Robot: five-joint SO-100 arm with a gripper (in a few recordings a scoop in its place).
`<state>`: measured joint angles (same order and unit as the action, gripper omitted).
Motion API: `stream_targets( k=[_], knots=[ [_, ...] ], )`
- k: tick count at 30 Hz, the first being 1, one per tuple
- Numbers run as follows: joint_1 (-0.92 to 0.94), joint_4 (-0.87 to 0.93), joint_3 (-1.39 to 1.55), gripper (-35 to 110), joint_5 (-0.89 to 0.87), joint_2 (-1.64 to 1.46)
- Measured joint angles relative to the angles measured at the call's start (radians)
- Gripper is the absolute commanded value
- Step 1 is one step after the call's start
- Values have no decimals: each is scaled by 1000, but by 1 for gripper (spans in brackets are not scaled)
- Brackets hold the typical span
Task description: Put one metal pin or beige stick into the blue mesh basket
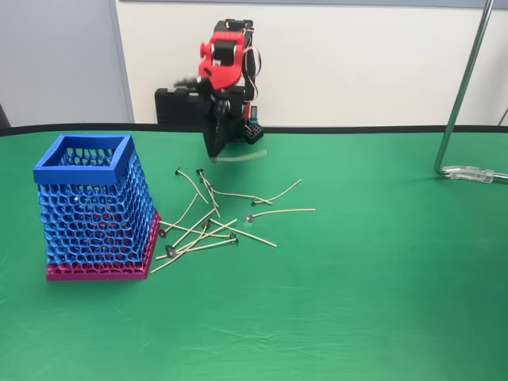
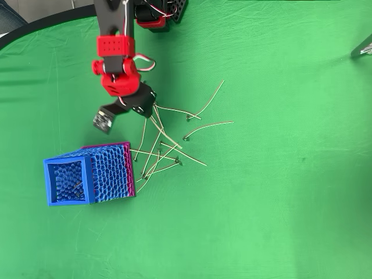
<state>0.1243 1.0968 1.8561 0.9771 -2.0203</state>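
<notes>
The blue mesh basket [image 1: 83, 163] stands on its pink base at the left of the green cloth; in the overhead view the basket [image 2: 113, 171] is seen from above, with pale streaks inside that I cannot make out. Several thin beige sticks [image 1: 210, 230] with small metal discs lie scattered just right of it, spreading toward the middle [image 2: 157, 154]. My red and black gripper [image 1: 216, 151] hangs low over the far end of that pile, pointing down [image 2: 152, 110]. Its fingertips are shut. A stick is between them.
A metal stand pole [image 1: 460, 87] rises at the right, with its foot [image 1: 476, 173] on the cloth. The arm's black base [image 1: 175, 107] sits at the back edge. Open green cloth lies in front and to the right of the pile.
</notes>
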Motion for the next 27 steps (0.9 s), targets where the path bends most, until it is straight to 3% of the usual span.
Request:
stream_targets(
  k=[12,27],
  knots=[
    [181,-89,-187,1,-210,-238],
    [408,-304,-560,1,-316,144]
  ],
)
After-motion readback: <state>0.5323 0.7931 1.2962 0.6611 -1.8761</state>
